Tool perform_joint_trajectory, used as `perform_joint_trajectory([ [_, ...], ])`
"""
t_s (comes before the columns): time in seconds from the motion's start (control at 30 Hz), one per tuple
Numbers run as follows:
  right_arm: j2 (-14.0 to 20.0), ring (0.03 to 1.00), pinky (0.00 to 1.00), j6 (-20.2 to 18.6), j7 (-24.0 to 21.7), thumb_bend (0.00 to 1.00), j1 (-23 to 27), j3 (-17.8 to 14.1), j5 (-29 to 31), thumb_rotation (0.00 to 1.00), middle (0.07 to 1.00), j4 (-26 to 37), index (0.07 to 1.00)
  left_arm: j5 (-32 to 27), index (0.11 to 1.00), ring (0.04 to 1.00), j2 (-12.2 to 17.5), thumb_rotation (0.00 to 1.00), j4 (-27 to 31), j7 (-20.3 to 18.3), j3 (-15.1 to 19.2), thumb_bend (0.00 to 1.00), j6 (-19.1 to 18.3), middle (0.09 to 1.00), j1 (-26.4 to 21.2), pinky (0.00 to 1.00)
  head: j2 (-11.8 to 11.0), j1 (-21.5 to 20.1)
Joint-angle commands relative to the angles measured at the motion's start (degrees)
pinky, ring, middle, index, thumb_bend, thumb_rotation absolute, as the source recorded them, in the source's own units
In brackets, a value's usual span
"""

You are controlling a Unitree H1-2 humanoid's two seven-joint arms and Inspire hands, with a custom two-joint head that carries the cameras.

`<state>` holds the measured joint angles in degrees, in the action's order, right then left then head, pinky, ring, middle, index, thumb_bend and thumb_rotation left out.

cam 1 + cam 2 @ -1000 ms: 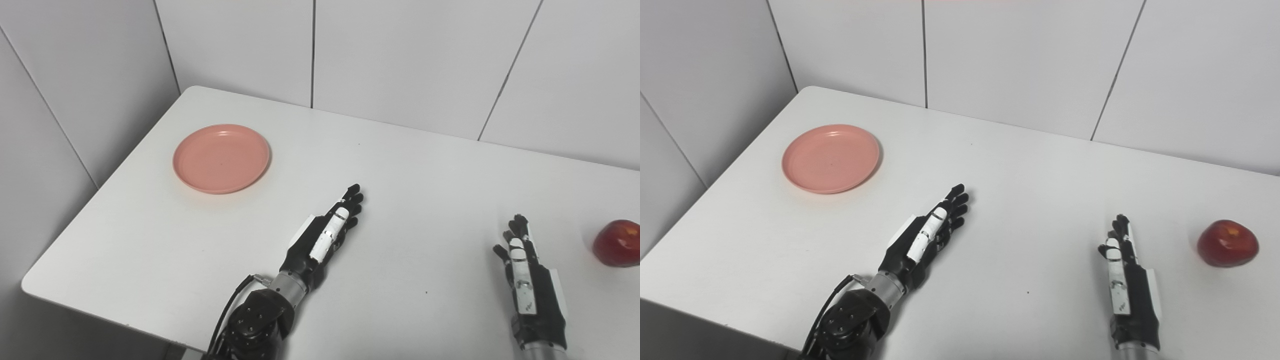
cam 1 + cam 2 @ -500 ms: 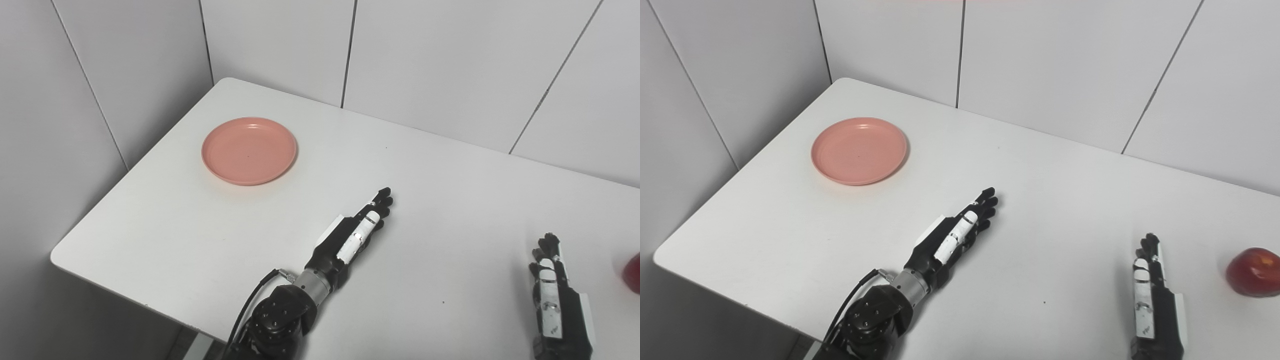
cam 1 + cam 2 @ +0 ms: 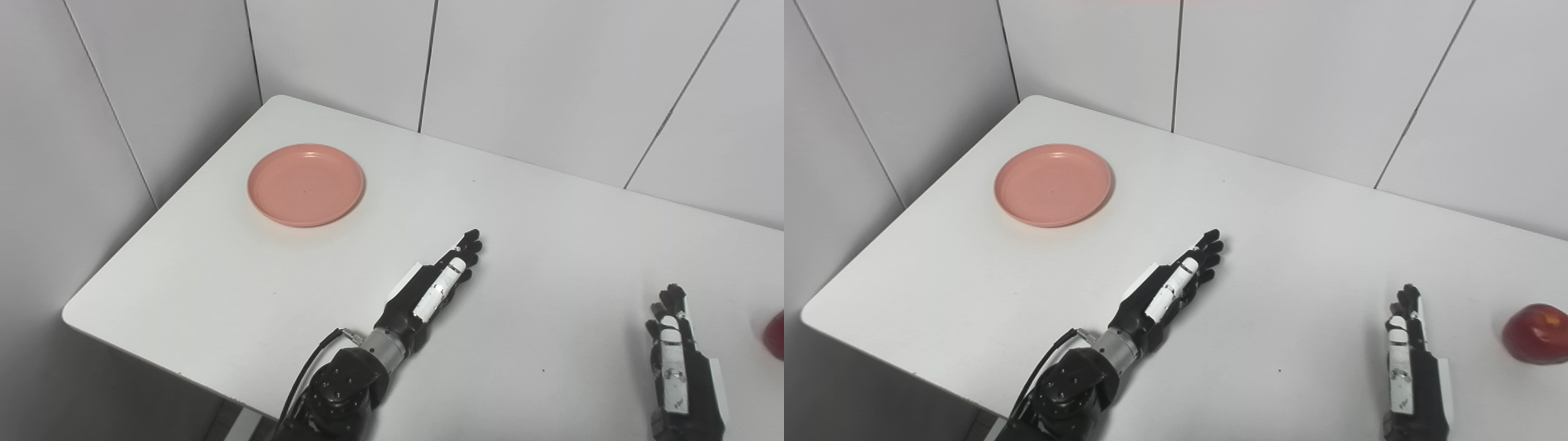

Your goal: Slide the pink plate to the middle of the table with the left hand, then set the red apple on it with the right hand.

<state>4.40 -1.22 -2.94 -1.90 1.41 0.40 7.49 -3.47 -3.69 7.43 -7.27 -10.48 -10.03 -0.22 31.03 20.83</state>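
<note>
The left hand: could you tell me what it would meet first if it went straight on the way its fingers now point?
Nothing, it seems: the left hand points up and right over bare table, well clear of the pink plate.

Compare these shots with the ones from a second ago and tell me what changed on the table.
Only the camera moved: the whole picture shifted right during the first half second, so the red apple now sits at the frame's edge. Nothing was taken hold of or let go. The pink plate lies in its far left spot on the table, untouched, and the left hand and right hand rest open as before.
</note>
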Motion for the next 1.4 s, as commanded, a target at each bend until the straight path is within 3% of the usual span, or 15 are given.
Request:
perform_joint_trajectory([
  [0.0, -0.4, 1.000, 1.00, 1.6, 0.0, 0.00, 1.3, -0.1, 0.0, 1.00, 0.998, 1.5, 0.994, -0.5, 1.000, 1.000, -0.4, 1.00, 0.4, -0.6, -0.2, 0.39, 0.4, 1.000, -1.5, 1.00, -0.2, 0.2],
  [0.17, -0.5, 1.000, 1.00, 2.0, 0.0, 0.00, 1.5, -0.1, 0.2, 1.00, 0.999, 1.0, 0.996, -1.2, 1.000, 1.000, -0.2, 1.00, 1.4, -0.6, 0.7, 0.42, -0.1, 1.000, -2.2, 1.00, -0.5, 0.6],
  [0.4, -0.9, 1.000, 1.00, 2.9, 0.2, 0.00, 1.8, 0.1, 0.0, 1.00, 0.999, 0.3, 1.000, -1.1, 1.000, 0.996, 0.3, 1.00, 3.6, -0.6, 1.4, 0.38, -1.4, 1.000, -3.6, 1.00, -1.4, 1.4],
  [0.63, -1.5, 1.000, 1.00, 2.6, 0.7, 0.00, 1.8, 0.4, -1.2, 1.00, 0.995, 0.5, 0.995, -1.6, 1.000, 0.991, 1.6, 1.00, 5.8, -1.2, 2.1, 0.45, -2.4, 1.000, -4.8, 1.00, -1.8, 1.6],
  [0.9, -1.7, 1.000, 1.00, 2.3, 0.6, 0.00, 1.8, 0.5, -1.3, 1.00, 1.000, 0.5, 0.999, -2.4, 0.989, 0.992, 2.5, 1.00, 9.9, -0.9, 3.5, 0.46, -7.0, 1.000, -6.5, 1.00, -2.2, 2.0],
  [1.37, -1.7, 1.000, 1.00, 1.9, 0.6, 0.00, 1.8, 0.6, -1.4, 1.00, 1.000, 0.9, 1.000, -3.5, 0.962, 0.963, 5.3, 1.00, 15.2, -0.3, 7.5, 0.41, -10.9, 0.976, -10.9, 0.98, -2.5, 2.6],
])
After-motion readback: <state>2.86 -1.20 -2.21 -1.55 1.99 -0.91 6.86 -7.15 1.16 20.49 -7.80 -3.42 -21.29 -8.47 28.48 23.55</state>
